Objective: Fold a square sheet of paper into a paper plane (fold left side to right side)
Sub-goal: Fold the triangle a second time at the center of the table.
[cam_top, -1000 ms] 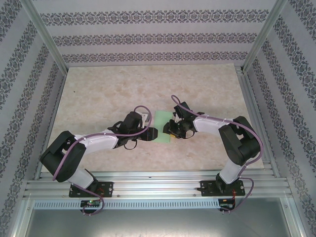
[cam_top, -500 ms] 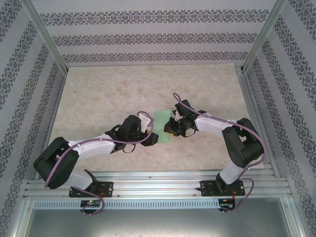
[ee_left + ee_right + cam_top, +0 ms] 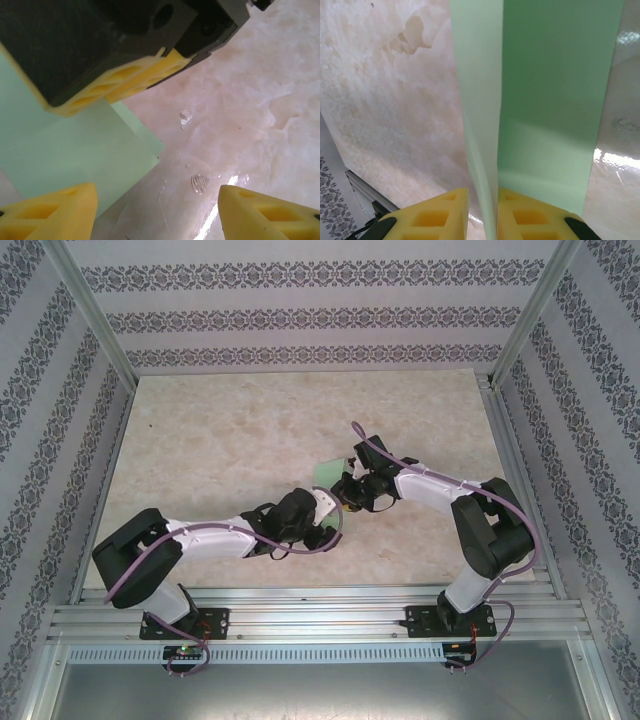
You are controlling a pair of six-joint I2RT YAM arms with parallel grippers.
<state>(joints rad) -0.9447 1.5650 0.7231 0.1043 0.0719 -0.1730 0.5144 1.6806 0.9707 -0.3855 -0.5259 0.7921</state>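
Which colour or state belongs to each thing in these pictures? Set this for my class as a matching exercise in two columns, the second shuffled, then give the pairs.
Column one:
1. left end effector
2. right end effector
3. square sheet of paper
4. table

Column two:
A. light green
B. part open around the paper's edge
C. marbled beige
D. open, gripping nothing

Pairs: 1-D; 2-B; 3-A; 4-C

Matt square sheet of paper (image 3: 550,100), glossy marbled tabletop (image 3: 260,100), yellow plastic fingers (image 3: 432,217) on right claw (image 3: 482,217)
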